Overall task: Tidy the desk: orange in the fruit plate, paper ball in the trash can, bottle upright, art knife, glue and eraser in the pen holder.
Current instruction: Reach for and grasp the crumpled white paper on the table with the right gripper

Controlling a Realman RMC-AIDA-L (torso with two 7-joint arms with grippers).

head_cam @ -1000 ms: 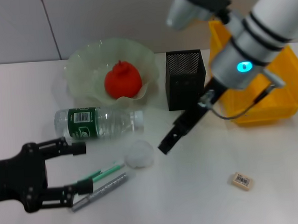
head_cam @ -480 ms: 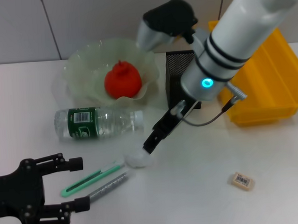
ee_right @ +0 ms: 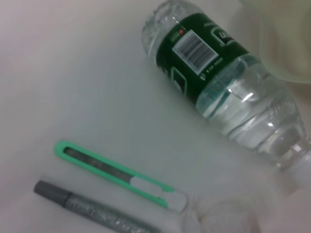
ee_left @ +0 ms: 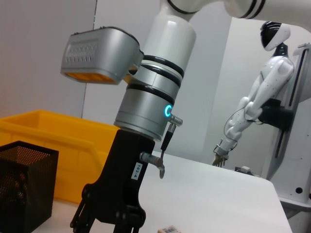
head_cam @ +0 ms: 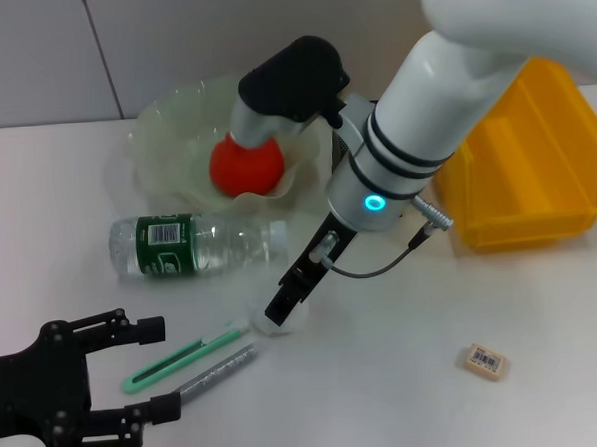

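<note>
My right gripper (head_cam: 280, 313) has descended onto the paper ball (head_cam: 281, 320), at five o'clock of the bottle (head_cam: 198, 245), jaws open; left gripper (head_cam: 156, 369) gapes idle; binning comes next.

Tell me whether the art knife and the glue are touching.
Apart. In the right wrist view a strip of bare desk runs between the art knife and the glue along their whole visible length.

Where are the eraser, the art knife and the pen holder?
eraser (head_cam: 484, 361): head view, middle of its labelled top face.
art knife (ee_right: 116, 174): right wrist view, mid-length of the green body.
pen holder (ee_left: 22, 189): left wrist view, front mesh wall.
</note>
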